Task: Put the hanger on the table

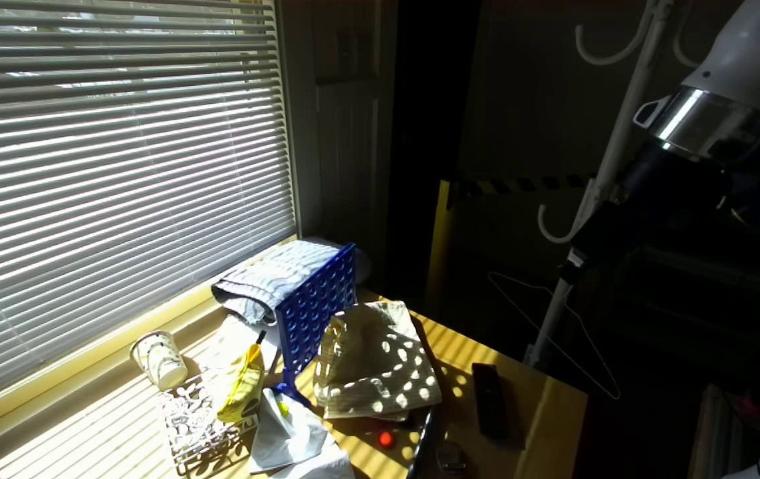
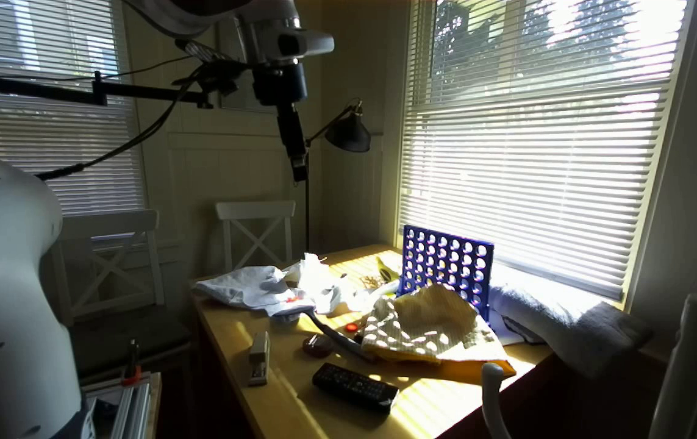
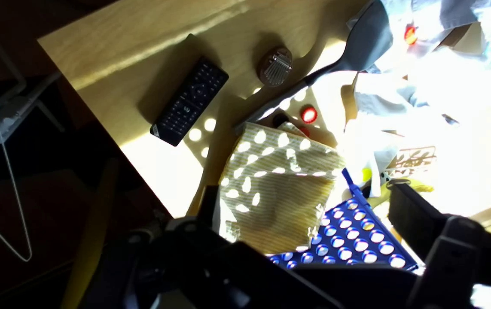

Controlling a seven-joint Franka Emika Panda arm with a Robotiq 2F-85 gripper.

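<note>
The hanger (image 1: 558,346) is a thin pale wire one. In an exterior view it is tilted in the dark area beyond the table's right corner, in front of the white coat rack (image 1: 629,113); what holds its top is unclear. It also shows at the left edge of the wrist view (image 3: 9,168). The table (image 1: 556,409) has a yellow-tan wooden top with sunlit stripes, also seen in the other views (image 2: 287,396) (image 3: 99,73). My gripper (image 3: 305,189) is open, its fingers wide apart with nothing between them. It points down, high above the table (image 2: 299,174). A small thin ring shows at its right fingertip.
On the table are a black remote (image 3: 189,101), a striped cloth (image 3: 271,193), a blue perforated game board (image 2: 446,262), a dark spatula (image 3: 363,43), a stapler (image 2: 260,356) and pale cloths (image 2: 257,286). A white rack hook (image 2: 494,396) stands near the table's corner.
</note>
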